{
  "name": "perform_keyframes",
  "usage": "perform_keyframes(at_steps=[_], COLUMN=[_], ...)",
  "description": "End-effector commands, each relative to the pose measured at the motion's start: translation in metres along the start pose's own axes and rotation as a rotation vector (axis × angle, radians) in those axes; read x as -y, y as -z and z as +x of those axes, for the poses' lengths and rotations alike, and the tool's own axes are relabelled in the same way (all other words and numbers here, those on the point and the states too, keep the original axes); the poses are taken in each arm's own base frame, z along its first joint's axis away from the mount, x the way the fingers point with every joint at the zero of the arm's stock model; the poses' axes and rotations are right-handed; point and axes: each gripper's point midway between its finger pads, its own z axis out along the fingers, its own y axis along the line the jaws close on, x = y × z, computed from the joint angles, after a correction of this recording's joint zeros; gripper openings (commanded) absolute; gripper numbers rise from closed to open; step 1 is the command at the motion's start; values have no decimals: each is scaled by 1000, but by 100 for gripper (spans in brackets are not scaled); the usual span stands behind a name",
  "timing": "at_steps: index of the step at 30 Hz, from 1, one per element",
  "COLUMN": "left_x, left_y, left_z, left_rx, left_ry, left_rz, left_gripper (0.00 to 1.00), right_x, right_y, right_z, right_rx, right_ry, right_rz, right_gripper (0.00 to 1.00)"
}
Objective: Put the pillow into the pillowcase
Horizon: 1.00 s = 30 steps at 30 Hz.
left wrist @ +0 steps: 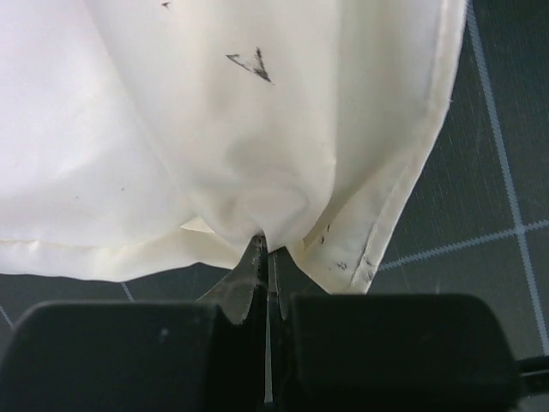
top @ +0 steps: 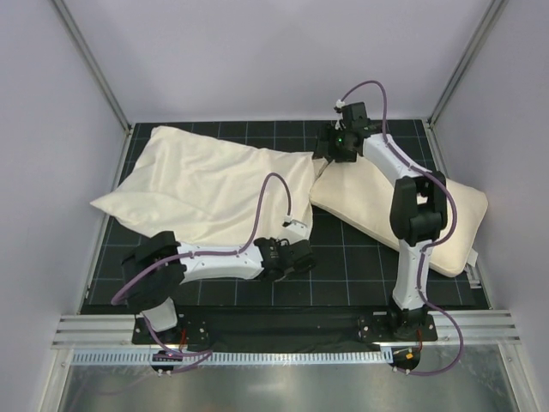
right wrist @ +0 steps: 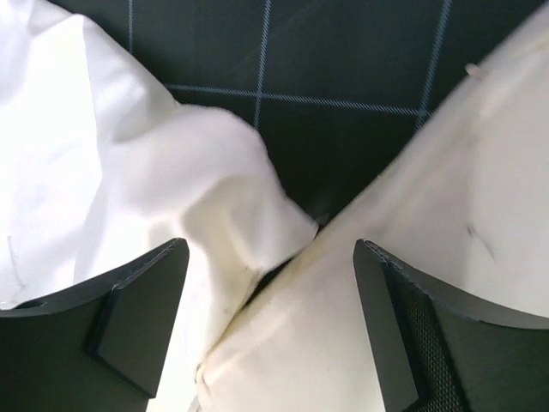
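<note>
- The pillowcase [top: 206, 189] is spread over the left half of the desk [top: 360, 266]. Its near right edge is clamped in the left tool [top: 292, 251].
- In the left wrist view, the left tool [left wrist: 264, 251] is seen pinched tight on a gathered bunch of the pillowcase [left wrist: 214, 129]. The fingers are pressed together and the cloth fans out from them.
- The pillow [top: 446, 215] is laid flat on the right half of the desk, turned at an angle. Its far left corner is touching the right edge of the pillowcase.
- The right tool [top: 333, 153] is held over that meeting point, at the far side of the desk.
- In the right wrist view, the right tool [right wrist: 270, 249] is seen spread wide with nothing gripped. The pillowcase [right wrist: 129, 172] is seen by its left finger and the pillow [right wrist: 446, 197] by its right finger.
- The pillow is seen wholly outside the pillowcase. Whether anything is inside the pillowcase cannot be told.
- The pillowcase is seen as thin, cream-white and wrinkled, with a stitched hem and a few small dark marks on the cloth.
- The pillow is seen as thicker, cream, with a seamed edge. A small white tag [top: 471, 257] is seen at its near right corner.
</note>
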Motion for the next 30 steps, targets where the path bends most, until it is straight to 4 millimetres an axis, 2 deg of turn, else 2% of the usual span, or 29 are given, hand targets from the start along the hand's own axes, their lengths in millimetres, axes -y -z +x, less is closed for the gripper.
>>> perform_keyframes(at_steps=[1,2,3,4,8,11,12,15,19,20,22,23,24,25,27,28,29,30], left_x=[1,1,-2,-3,-8,-10,-10,-12,-13,-13,-14,-16,-16,-15,-13,-12,-10,-8], left_y=[4,5,6,7,9,11,11,13,13,11,11,11,10,10,8,8,9,8], left_z=[-26,-28,-30,-30,-33,-33,-33,-34,-34,-33,-32,-30,-28,-27,-26,-25,-26,-24], left_rx=[66,72,74,73,77,81,83,86,88,85,83,78,72,66,59,53,52,47], left_ry=[87,96,106,107,120,127,128,134,138,136,132,128,123,111,104,97,96,94], left_rz=[54,64,66,72,77,78,80,82,84,83,81,74,73,75,83,88,98,101], left_gripper=[0,0,0,0,0,0,0,0,0,0,0,0,0,0,0,0,0,0], right_x=[3,3,8,12,38,48,53,61,69,79,85,90,93,92,87,95,88,87], right_y=[57,69,72,69,69,59,49,41,14,20,28,39,48,65,78,85,103,113], right_z=[-28,-32,-30,-19,-5,8,15,18,32,38,38,40,37,40,40,56,47,49], right_rx=[160,187,193,167,143,105,76,46,-24,-49,-42,-47,-20,0,49,30,97,117], right_ry=[45,44,42,37,10,13,19,30,40,47,24,22,20,6,-30,-46,-73,-89], right_rz=[100,111,140,149,275,320,342,418,504,588,680,724,752,746,691,689,648,632], right_gripper=[87,87,87,88,88,88,88,88,88,75,17,4,4,4,4,4,4,4])
